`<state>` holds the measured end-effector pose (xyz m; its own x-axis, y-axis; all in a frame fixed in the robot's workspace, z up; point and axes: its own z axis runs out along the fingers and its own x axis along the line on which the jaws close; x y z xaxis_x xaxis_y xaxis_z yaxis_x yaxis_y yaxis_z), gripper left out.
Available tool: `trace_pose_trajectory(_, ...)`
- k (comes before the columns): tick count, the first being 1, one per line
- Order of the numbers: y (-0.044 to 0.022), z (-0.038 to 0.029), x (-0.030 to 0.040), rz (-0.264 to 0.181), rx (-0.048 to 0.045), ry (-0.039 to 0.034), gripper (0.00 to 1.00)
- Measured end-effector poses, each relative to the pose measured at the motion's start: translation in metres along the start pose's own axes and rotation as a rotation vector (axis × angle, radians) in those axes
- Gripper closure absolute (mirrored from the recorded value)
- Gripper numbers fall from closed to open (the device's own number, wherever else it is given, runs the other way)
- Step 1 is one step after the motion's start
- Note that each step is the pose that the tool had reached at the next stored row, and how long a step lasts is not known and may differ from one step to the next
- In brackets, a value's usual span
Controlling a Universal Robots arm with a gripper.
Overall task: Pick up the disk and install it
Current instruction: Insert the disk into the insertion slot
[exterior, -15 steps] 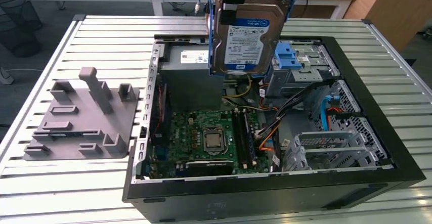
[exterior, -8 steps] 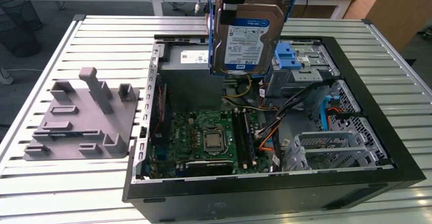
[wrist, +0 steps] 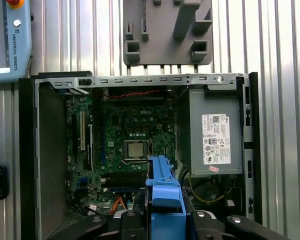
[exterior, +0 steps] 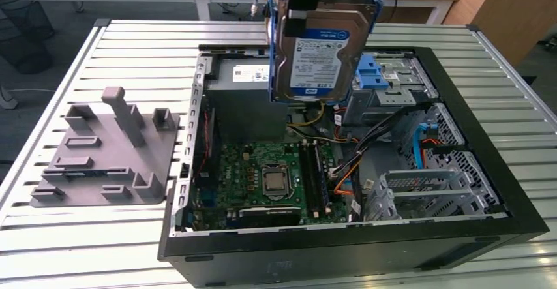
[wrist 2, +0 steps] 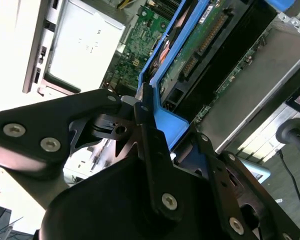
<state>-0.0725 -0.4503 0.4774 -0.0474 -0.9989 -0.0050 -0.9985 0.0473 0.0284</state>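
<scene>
Top centre of the exterior view, the black gripper [exterior: 301, 18] holds its fingers [wrist 2: 149, 131] clamped on the silver-grey rectangular disk [exterior: 324, 49] with blue plastic rails, upright above the open black metal computer case [exterior: 348, 258].

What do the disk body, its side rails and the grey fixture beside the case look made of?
The disk looks like metal: dull silver-grey casing, plus a glossy paper-like label. Its side rails look like moulded plastic: uniform bright blue, rounded edges. The fixture is matte grey and blocky, probably plastic; the look leaves it open.
</scene>
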Motion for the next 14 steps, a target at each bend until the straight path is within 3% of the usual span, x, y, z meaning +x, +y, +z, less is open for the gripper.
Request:
trace_pose_trajectory(9, -0.0016, 0.0011, 0.0330, 0.000, 0.0001, -0.0002, 0.64)
trace_pose_trajectory(14, -0.0020, 0.0012, 0.0434, 0.000, 0.0001, -0.0002, 0.64)
